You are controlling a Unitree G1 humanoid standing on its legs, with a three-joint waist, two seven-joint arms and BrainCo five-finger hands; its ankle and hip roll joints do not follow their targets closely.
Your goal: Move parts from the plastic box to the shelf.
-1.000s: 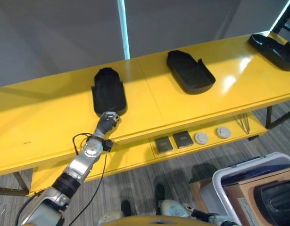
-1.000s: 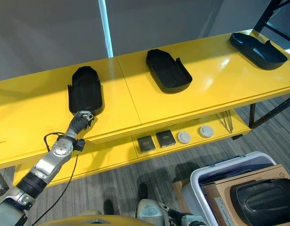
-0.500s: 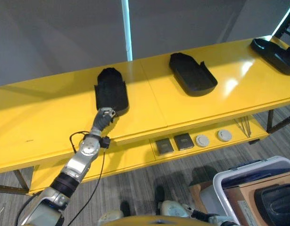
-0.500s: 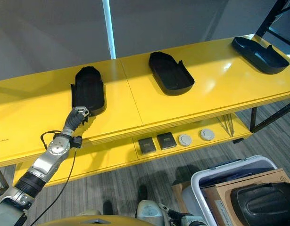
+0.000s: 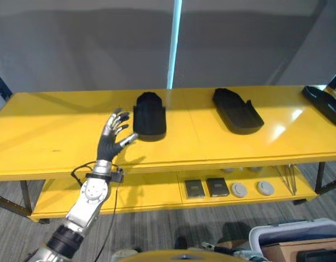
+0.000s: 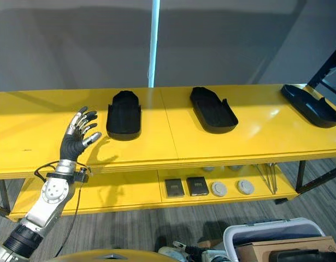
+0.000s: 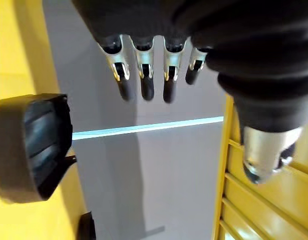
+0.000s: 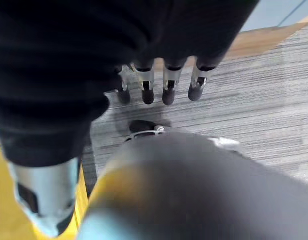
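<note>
L hand (image 5: 113,136) is up off the shelf top w/ fingers (image 6: 80,121) spread and straight, holding nothing; a second ago it sat low at the near end of the leftmost black part, fingertips touching or nearly touching it. Now it hangs just left of that part, apart from it. L wrist view agrees: fingers straight, the part's end off to one side w/ a gap between.

R hand (image 8: 154,80) shows in its own wrist view over grey carpet, fingers relaxed and straight, nothing in them.

Leftmost part (image 5: 149,115) lies flat on the yellow shelf (image 5: 47,147), about mid-left, long axis running near-far. Second part (image 5: 237,111) sits right of it, angled, well apart. Third part (image 6: 311,105) at far right end of shelf.

Whole view has shifted vs before: camera moved, so the shelf reads more level and more wall shows behind. Parts haven't changed places relative to each other.

Lower tier: two dark square pieces (image 5: 206,188) and two round grey discs (image 5: 252,189) side by side. Plastic box (image 6: 266,234) at near right on the floor, white rim, w/ a cardboard piece (image 6: 282,248) inside.
</note>
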